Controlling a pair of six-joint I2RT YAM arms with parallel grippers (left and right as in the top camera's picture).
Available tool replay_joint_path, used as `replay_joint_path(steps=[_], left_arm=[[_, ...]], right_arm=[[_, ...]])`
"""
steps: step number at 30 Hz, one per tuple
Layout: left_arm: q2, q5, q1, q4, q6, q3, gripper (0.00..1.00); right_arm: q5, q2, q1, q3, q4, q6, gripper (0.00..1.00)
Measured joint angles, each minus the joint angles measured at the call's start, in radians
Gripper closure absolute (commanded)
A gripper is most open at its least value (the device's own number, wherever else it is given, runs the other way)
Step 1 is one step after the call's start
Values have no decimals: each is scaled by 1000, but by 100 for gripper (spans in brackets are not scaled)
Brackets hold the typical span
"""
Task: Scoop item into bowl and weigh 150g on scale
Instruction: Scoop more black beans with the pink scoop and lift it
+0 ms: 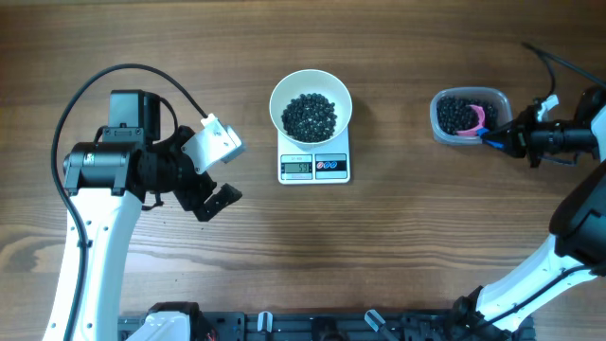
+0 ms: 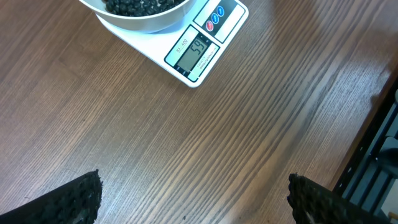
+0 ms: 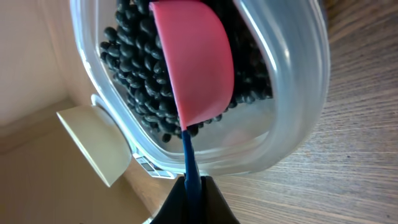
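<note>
The white bowl holds a heap of small black beans and stands on the white scale, whose display is lit. At the right a clear plastic tub holds more of the black beans. A pink scoop with a blue handle sits inside the tub among them. My right gripper is shut on that blue handle just outside the tub's rim. My left gripper hangs open over bare wood left of the scale, nothing between its fingers.
The left arm and its cable fill the table's left side. The right arm reaches in from the right edge. A dark rail runs along the front edge of the wooden table.
</note>
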Motion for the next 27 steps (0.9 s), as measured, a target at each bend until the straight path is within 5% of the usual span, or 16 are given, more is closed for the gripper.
replay_joint_path(steps=[27], left_arm=[[0, 0, 0, 0, 0, 0, 0]], right_arm=[[-290, 39, -151, -3, -284, -482, 96]])
